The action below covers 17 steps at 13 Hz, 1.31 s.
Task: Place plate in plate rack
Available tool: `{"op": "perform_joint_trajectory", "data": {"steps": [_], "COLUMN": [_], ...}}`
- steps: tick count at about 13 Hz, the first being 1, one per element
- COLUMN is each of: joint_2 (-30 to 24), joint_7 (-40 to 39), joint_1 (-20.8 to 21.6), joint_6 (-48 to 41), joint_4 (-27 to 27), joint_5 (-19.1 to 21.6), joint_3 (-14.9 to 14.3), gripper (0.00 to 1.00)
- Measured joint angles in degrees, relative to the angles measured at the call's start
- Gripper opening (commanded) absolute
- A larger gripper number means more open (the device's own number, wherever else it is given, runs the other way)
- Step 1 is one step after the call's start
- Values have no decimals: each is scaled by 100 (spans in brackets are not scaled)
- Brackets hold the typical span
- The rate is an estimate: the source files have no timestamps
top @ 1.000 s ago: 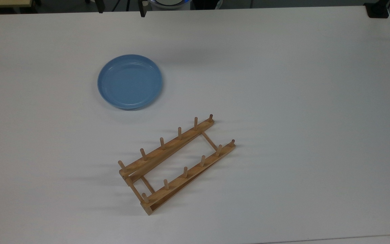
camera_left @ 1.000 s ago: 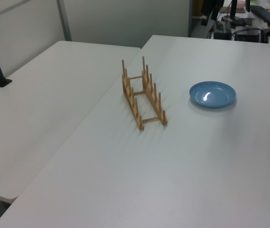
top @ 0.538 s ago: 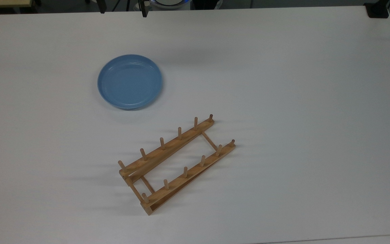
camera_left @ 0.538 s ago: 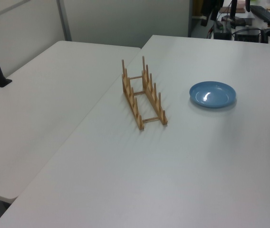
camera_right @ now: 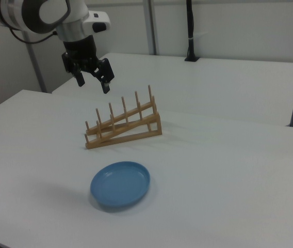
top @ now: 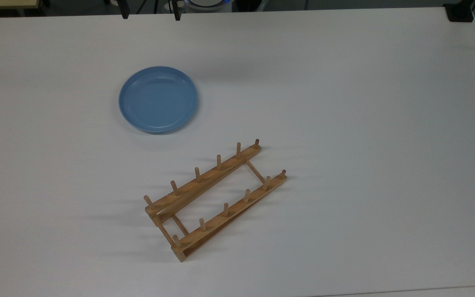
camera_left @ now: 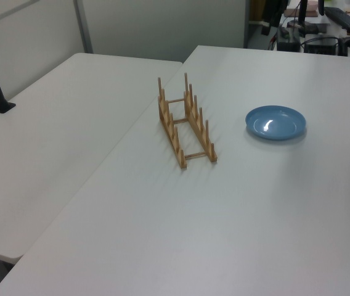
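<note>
The gripper (camera_right: 92, 80) hangs high in the right view's upper left, above the table on the plate's side of the rack (camera_right: 123, 126), its two fingers spread apart with nothing between them. The plate (camera_right: 120, 184) lies flat on the table (camera_right: 229, 175), well apart from the gripper and nearer the camera than the rack. No grasp has begun, so the step in hand looks like the reach to the plate.

To do it well, the arm probably has to come down at the plate's rim, not its middle. A flat plate gives the fingers only that raised edge to pinch, one finger inside and one outside. The pinch should sit where the plate can afterwards be tipped on edge and lowered between two pairs of pegs. A shallow grip risks the smooth plate slipping as it tilts.

In the top view, the plate (top: 158, 99) sits to the upper left of the rack (top: 215, 198), clear of it, and the rack lies at a slant with its slots running crosswise. The left view puts the rack (camera_left: 185, 123) end-on, left of the plate (camera_left: 275, 122), showing the gap between the two rails. The right view adds the height of the pegs and the gripper's pose.
</note>
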Motion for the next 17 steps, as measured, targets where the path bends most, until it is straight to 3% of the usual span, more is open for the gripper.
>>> {"op": "perform_joint_trajectory", "data": {"steps": [4,7,13,17], "joint_2": [1,11,157,543], "joint_7": [-1521,-1907,-1951,-1976], "joint_1": [-69,-242,-523,-769], "joint_6": [-490,-561,1243,1702], "joint_4": [-3,-197,-1501,-1791], "joint_5": [0,-29,-270,-274], "joint_3": [-47,-66,-83,-99], "gripper": [100,100,100,100]}}
